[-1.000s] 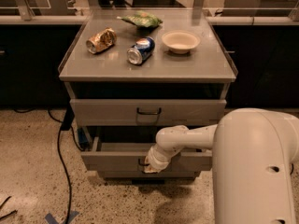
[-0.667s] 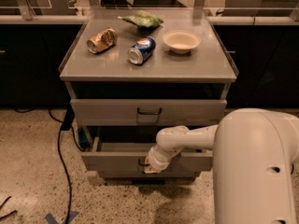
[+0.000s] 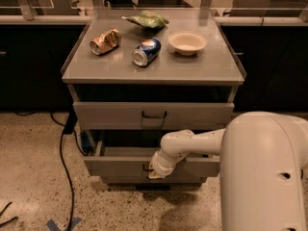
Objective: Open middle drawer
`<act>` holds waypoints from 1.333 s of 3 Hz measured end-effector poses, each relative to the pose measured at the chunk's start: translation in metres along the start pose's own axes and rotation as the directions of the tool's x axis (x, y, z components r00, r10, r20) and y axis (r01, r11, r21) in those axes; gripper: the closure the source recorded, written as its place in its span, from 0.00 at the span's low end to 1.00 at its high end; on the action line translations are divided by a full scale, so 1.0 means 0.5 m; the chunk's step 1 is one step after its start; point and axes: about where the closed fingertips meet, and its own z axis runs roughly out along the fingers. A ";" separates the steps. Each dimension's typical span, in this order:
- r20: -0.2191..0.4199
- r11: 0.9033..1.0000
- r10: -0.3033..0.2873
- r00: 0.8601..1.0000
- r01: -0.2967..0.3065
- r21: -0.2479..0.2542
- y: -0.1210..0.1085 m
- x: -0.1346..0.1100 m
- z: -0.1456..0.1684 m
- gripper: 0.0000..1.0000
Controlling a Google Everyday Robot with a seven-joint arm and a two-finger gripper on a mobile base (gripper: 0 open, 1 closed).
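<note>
At the centre of the middle drawer (image 3: 115, 166), over the spot where its handle sits, the gripper (image 3: 155, 171) lies close against the grey front; whether it is clamped on or slack cannot be told. That drawer stands pulled well forward of the top drawer (image 3: 110, 115) above and the lowest drawer front (image 3: 120, 180) beneath, with part of its inside showing. Over the last second neither gripper nor drawer has visibly shifted, so the pull seems spent and the opening looks all but done. A blue can (image 3: 146, 51) and bowl (image 3: 187, 42) rest on the cabinet top (image 3: 202, 69)
</note>
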 end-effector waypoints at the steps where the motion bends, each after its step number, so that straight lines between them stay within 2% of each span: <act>1: -0.003 1.000 0.001 1.000 -0.001 0.001 0.002 0.008 0.001 1.00; 4: -0.006 1.000 -0.012 1.000 0.012 -0.006 0.012 0.006 0.000 1.00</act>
